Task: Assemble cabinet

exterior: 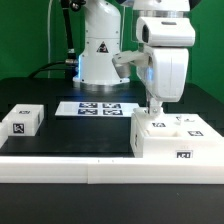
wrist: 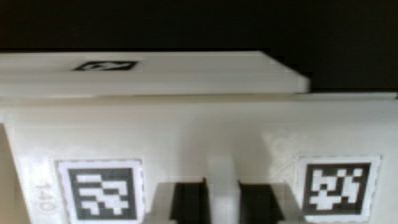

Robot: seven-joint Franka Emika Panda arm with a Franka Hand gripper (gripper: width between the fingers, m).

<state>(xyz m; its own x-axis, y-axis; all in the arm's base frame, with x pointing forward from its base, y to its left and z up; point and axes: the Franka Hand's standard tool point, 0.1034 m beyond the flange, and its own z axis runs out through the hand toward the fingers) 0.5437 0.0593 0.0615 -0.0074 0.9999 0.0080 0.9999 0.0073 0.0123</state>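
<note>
The cabinet (exterior: 175, 140) is a white boxy body with black-and-white tags, standing at the exterior view's right near the table's front. My gripper (exterior: 155, 108) points straight down onto the cabinet's top at its left end. In the wrist view the two dark fingers (wrist: 185, 205) stand close together with a thin pale strip of a cabinet panel (wrist: 196, 140) between them, so my gripper (wrist: 222, 205) looks shut on that panel's thin handle. Tags show on either side of the fingers. A further white panel with a tag (wrist: 143, 72) lies beyond.
A small loose white tagged part (exterior: 22, 121) lies at the exterior view's left. The marker board (exterior: 97, 107) lies flat in the middle, in front of the white robot base (exterior: 98, 55). A white ledge (exterior: 60, 167) runs along the table's front.
</note>
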